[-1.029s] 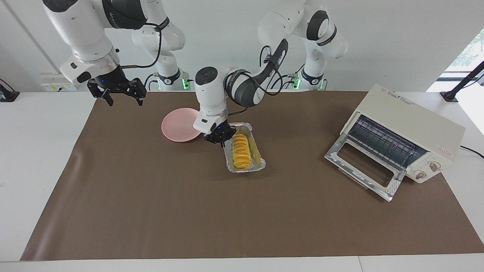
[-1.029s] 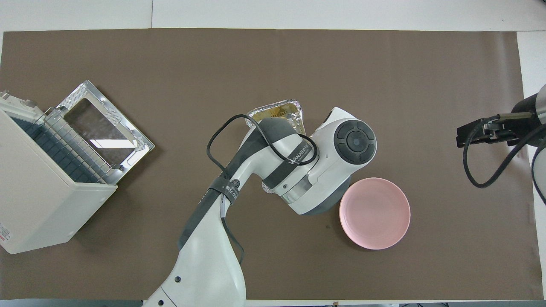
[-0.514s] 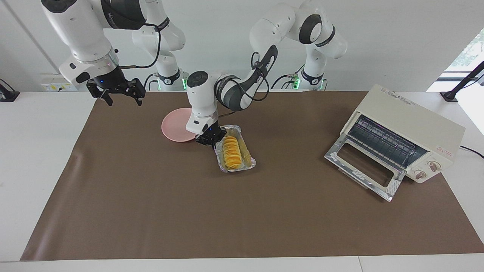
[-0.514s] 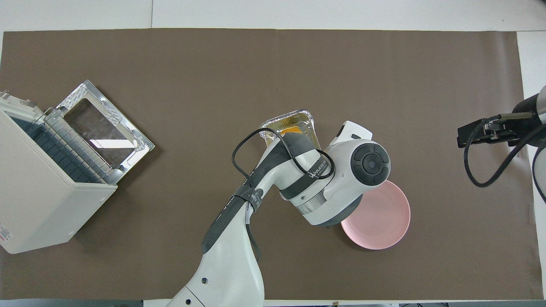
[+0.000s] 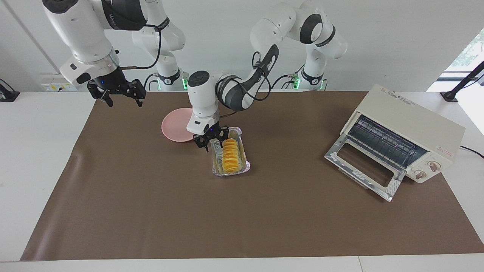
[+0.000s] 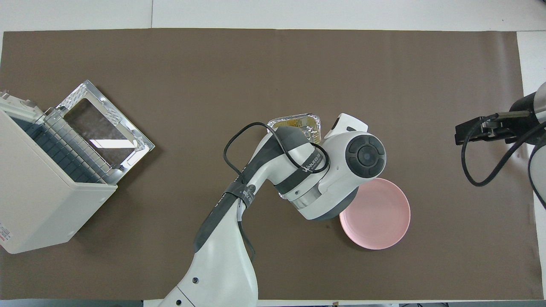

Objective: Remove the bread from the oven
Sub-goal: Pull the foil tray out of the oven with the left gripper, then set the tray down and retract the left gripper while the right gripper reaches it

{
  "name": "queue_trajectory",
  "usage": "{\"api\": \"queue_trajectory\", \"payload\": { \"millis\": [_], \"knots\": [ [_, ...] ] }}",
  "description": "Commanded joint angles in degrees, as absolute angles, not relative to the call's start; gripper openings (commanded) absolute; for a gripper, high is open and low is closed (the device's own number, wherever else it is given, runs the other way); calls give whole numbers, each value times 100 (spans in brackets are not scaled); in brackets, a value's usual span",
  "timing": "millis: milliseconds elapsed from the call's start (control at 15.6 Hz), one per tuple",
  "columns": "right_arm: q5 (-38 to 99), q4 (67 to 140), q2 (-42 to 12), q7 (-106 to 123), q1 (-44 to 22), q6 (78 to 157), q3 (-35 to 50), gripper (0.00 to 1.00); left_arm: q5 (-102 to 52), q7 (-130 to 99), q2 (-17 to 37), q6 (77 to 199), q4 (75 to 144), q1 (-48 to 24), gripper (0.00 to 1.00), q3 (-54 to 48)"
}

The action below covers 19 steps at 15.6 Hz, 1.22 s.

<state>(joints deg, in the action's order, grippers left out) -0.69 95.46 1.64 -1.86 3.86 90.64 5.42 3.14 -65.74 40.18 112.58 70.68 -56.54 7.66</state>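
Bread (image 5: 230, 156) already out of oven (image 5: 410, 124), in foil tray (image 5: 246, 165) mid-table (image 5: 151, 211), long axis running away from robots. Left hand (image 5: 211, 140) unclenched over tray's near end, nearest. Right hand (image 5: 116, 92) spread wide, waiting well apart.

Crinkled shiny foil tray (image 5: 231, 169); matt brown table cover (image 5: 151, 211); smooth pink plate (image 5: 174, 126); glass oven door (image 5: 363, 166).

You see the table (image 5: 242, 226) from high across it and from steeply above; both views share it

Brown mat (image 5: 151, 211) carries oven (image 5: 408, 132), foil tray (image 5: 242, 168), pink plate (image 5: 174, 126).
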Motion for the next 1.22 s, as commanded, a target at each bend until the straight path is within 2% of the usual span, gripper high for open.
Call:
{"api": "queue_trajectory", "payload": {
  "millis": [0,193,322,514,643,772,900,1029,1158],
  "knots": [
    [132,9861,238,-114,413,9552,615,99,299,-5734,3333,10531,7110,-5135,100,747],
    [132,9905,-157,-237,98,9930,633,98,-165,-4190,2192,9698,7514,-4292,100,738],
    [132,9905,-429,-290,-270,10220,633,98,-264,-3030,1743,9065,7550,-3599,100,756],
    [132,10167,-668,-762,-885,10615,633,99,-255,-1859,1276,8475,7550,-2614,100,756],
    [141,10650,-694,-1176,-1185,11413,642,99,-246,-1172,1064,8237,7559,-2147,100,756],
    [141,10924,-834,-1483,-1519,11855,633,99,-202,-854,967,7982,7559,-1821,100,756],
    [141,10969,-984,-1862,-1591,11953,642,99,-54,-486,827,7876,7620,-1644,100,765],
    [219,10978,-1177,-1960,-1669,12014,642,99,-35,146,354,7831,8031,-1250,100,590],
    [316,11082,-1344,-1951,-1793,12233,642,99,-53,194,185,7857,8252,-1012,100,431]
  ]
}}
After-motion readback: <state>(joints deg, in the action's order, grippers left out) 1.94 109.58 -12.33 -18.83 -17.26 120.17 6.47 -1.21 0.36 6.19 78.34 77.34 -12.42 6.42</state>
